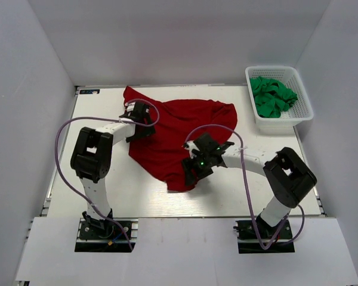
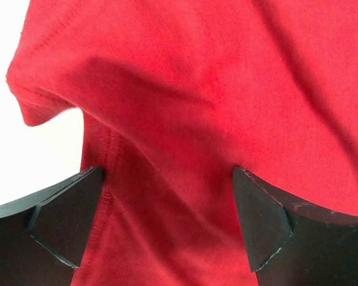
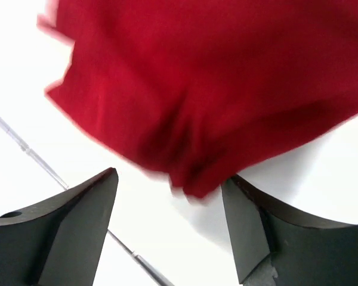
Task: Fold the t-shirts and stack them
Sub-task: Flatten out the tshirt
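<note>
While the white table [image 1: 143, 199] takes up most of the top view, pale blank walls close it in: a back wall [image 1: 179, 42], a left wall [image 1: 24, 119] and a right wall [image 1: 343, 89]. The tabletop is smooth and matte.

At its middle, reaching toward the back edge, lies the deep red t-shirt [image 1: 179, 134], spread out loosely with rumpled folds and one narrower end pointing toward the near edge. In the back right corner stands a white lattice basket [image 1: 283, 125], close beside the red cloth, with the bright green t-shirts [image 1: 273, 96] bunched inside it.

The left end effector [image 2: 167, 173] sits low over the shirt's left part near a stitched seam, its jaws spread wide with red cloth beneath and nothing pinched. The right end effector [image 3: 170, 179] hangs at the shirt's near end, jaws also spread, a drooping corner of the red fabric just ahead of the gap and bare white table under it.
</note>
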### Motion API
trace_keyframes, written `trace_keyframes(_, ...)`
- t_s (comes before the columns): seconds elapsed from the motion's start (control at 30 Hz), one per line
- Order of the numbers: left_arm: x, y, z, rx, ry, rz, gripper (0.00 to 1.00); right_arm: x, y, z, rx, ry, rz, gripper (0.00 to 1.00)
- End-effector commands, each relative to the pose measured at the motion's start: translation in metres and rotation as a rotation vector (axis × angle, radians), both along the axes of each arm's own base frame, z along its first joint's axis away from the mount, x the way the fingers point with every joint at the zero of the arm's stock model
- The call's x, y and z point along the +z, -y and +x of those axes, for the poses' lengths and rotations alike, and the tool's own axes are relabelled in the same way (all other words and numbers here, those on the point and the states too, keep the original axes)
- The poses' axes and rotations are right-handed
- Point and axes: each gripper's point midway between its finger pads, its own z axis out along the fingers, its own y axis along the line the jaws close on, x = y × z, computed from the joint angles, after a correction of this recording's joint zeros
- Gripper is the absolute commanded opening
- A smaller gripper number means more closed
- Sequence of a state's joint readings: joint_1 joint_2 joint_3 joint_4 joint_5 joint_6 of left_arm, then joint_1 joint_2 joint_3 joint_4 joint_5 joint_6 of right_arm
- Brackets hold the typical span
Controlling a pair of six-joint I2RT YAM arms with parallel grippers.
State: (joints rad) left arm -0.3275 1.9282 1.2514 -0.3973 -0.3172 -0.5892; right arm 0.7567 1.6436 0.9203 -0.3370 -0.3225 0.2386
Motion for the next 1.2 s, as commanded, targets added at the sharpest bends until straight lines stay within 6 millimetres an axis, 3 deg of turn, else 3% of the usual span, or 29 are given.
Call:
trace_keyframes(0.0,-0.004,-0.025,0.022,0.041,0.008,0.062,1.00,0.013,-0.026,-0.036,0.214,-0.019,0.066,0.74)
trace_keyframes(0.07,0.005,-0.024,0.042,0.004,0.062,0.065,1.00,0.013,-0.047,-0.048,0.301,-0.019,0.105,0.72)
trace_keyframes(0.13,0.011,-0.029,0.050,-0.016,0.086,0.081,1.00,0.030,-0.075,-0.040,0.362,0.038,0.142,0.70)
trace_keyframes(0.17,0.017,-0.027,0.056,-0.065,0.102,0.098,1.00,0.017,-0.075,-0.047,0.400,0.002,0.099,0.70)
trace_keyframes(0.2,0.037,-0.023,0.063,-0.091,0.155,0.086,1.00,0.033,-0.091,-0.038,0.421,0.045,0.138,0.70)
trace_keyframes(0.27,0.060,-0.019,0.066,-0.128,0.197,0.081,1.00,0.047,-0.102,-0.031,0.412,0.081,0.205,0.70)
trace_keyframes(0.33,0.079,-0.016,0.062,-0.152,0.210,0.063,1.00,0.058,-0.097,-0.014,0.351,0.167,0.216,0.77)
trace_keyframes(0.37,0.099,-0.020,0.058,-0.142,0.234,0.046,1.00,0.072,-0.093,-0.001,0.286,0.209,0.237,0.79)
trace_keyframes(0.4,0.105,-0.018,0.053,-0.143,0.232,0.027,1.00,0.074,-0.086,0.012,0.229,0.255,0.207,0.87)
trace_keyframes(0.47,0.108,-0.008,0.028,-0.148,0.163,0.006,1.00,0.085,-0.067,0.034,0.105,0.311,0.156,0.90)
trace_keyframes(0.5,0.112,0.002,0.016,-0.119,0.140,-0.058,1.00,0.094,-0.049,0.058,-0.006,0.355,0.130,0.90)
trace_keyframes(0.53,0.097,0.013,-0.008,-0.136,0.055,-0.133,1.00,0.094,-0.038,0.068,-0.072,0.364,0.078,0.90)
trace_keyframes(0.57,0.092,0.018,-0.017,-0.135,0.042,-0.179,1.00,0.089,-0.021,0.080,-0.139,0.379,0.011,0.90)
trace_keyframes(0.6,0.104,0.037,-0.030,-0.191,0.064,-0.241,1.00,0.086,0.002,0.101,-0.236,0.388,-0.044,0.90)
trace_keyframes(0.63,0.097,0.039,-0.045,-0.208,0.046,-0.249,1.00,0.093,0.012,0.115,-0.302,0.410,-0.065,0.90)
trace_keyframes(0.67,0.100,0.041,-0.056,-0.222,0.040,-0.249,1.00,0.094,0.035,0.134,-0.391,0.411,-0.090,0.90)
trace_keyframes(0.73,0.115,0.050,-0.087,-0.283,0.040,-0.244,1.00,0.105,0.056,0.155,-0.522,0.438,-0.117,0.90)
trace_keyframes(0.77,0.121,0.058,-0.096,-0.316,0.050,-0.262,1.00,0.107,0.081,0.172,-0.615,0.433,-0.133,0.90)
trace_keyframes(0.8,0.126,0.080,-0.115,-0.427,0.039,-0.303,1.00,0.109,0.085,0.180,-0.664,0.412,-0.127,0.90)
trace_keyframes(0.83,0.121,0.089,-0.131,-0.484,0.018,-0.330,1.00,0.105,0.091,0.188,-0.689,0.397,-0.135,0.90)
trace_keyframes(0.87,0.125,0.101,-0.141,-0.534,0.015,-0.367,1.00,0.123,0.104,0.212,-0.754,0.417,-0.108,0.90)
trace_keyframes(0.9,0.123,0.122,-0.162,-0.637,-0.019,-0.401,1.00,0.112,0.107,0.218,-0.769,0.377,-0.131,0.90)
trace_keyframes(0.93,0.117,0.130,-0.173,-0.670,-0.060,-0.401,1.00,0.094,0.112,0.218,-0.773,0.312,-0.181,0.90)
trace_keyframes(0.97,0.109,0.135,-0.185,-0.709,-0.102,-0.380,1.00,0.122,0.116,0.245,-0.818,0.355,-0.138,0.90)
trace_keyframes(1.0,0.093,0.146,-0.204,-0.773,-0.151,-0.351,1.00,0.118,0.119,0.247,-0.821,0.330,-0.155,0.90)
trace_keyframes(1.03,0.084,0.147,-0.212,-0.787,-0.181,-0.329,1.00,0.098,0.121,0.255,-0.826,0.293,-0.184,0.89)
trace_keyframes(1.07,0.078,0.152,-0.219,-0.823,-0.192,-0.316,1.00,0.112,0.120,0.270,-0.842,0.322,-0.154,0.88)
trace_keyframes(1.13,0.064,0.162,-0.238,-0.894,-0.248,-0.294,1.00,0.104,0.121,0.287,-0.854,0.320,-0.159,0.86)
trace_keyframes(1.17,0.068,0.172,-0.240,-0.940,-0.224,-0.320,1.00,0.110,0.126,0.295,-0.875,0.328,-0.163,0.86)
